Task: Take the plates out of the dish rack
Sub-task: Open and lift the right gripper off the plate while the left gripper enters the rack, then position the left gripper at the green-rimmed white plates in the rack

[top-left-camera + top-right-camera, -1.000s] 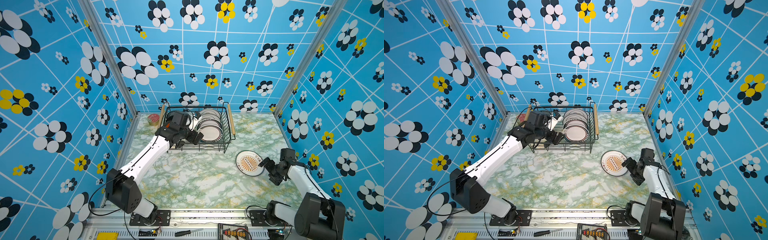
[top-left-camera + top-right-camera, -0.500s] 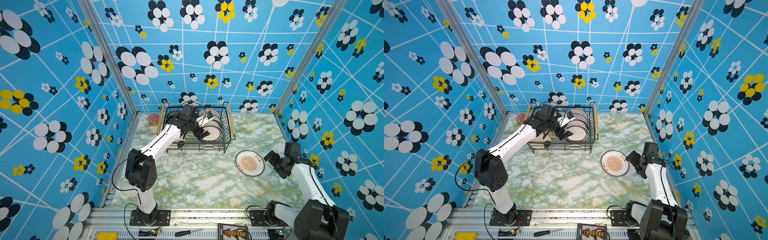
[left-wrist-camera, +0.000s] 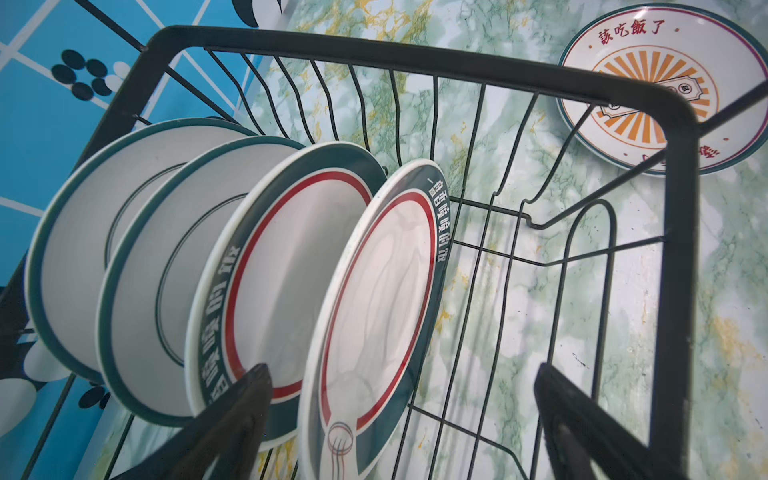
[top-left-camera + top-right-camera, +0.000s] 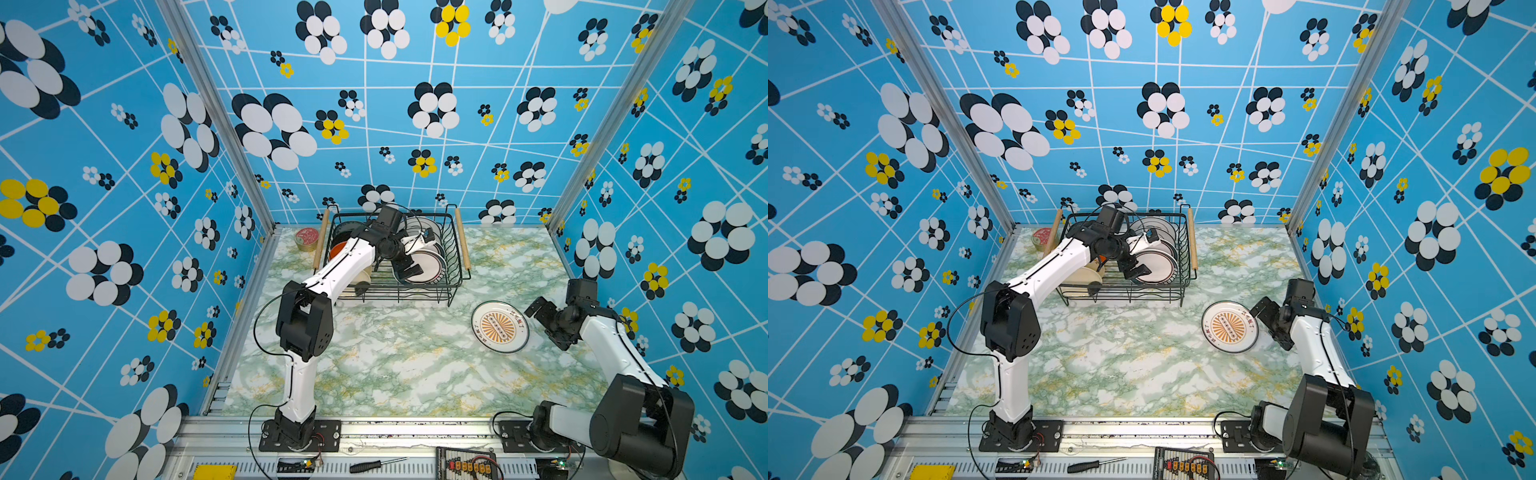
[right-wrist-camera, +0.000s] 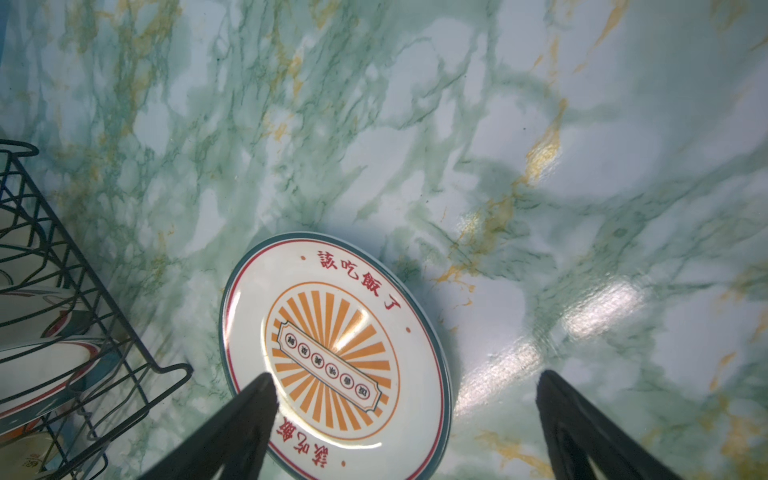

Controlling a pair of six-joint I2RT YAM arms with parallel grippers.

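Nearest, an aluminium rail [image 4: 415, 432] is seen carrying both arm bases, with a screwdriver [image 4: 376, 465] lying on it. Beyond it a glossy tabletop [image 4: 395, 365] is spread, printed as green-and-white marble with gold veins and marked by patches of glare. On its right side a sunburst plate [image 4: 498, 326] is laid flat, face up, well apart from the dish rack [image 4: 399, 296]. The right gripper [image 5: 405, 376] is held just beside this plate, jaws spread wide and empty. Farther back the rack is set near the back wall. Four dark-rimmed plates [image 3: 166, 257] are stood on edge in it, and smaller orange and cream bowls [image 4: 338, 251] are glimpsed behind the left arm. The left gripper [image 3: 403, 372] is held inside, fully spread, with the foremost plate [image 3: 382, 299] between its fingers but not clamped. A red-lidded tin [image 4: 306, 238] is placed beside one wooden handle [image 4: 320, 245]. Everything is enclosed by blue walls [image 4: 374, 124] printed with white lines and black, white and yellow flowers.
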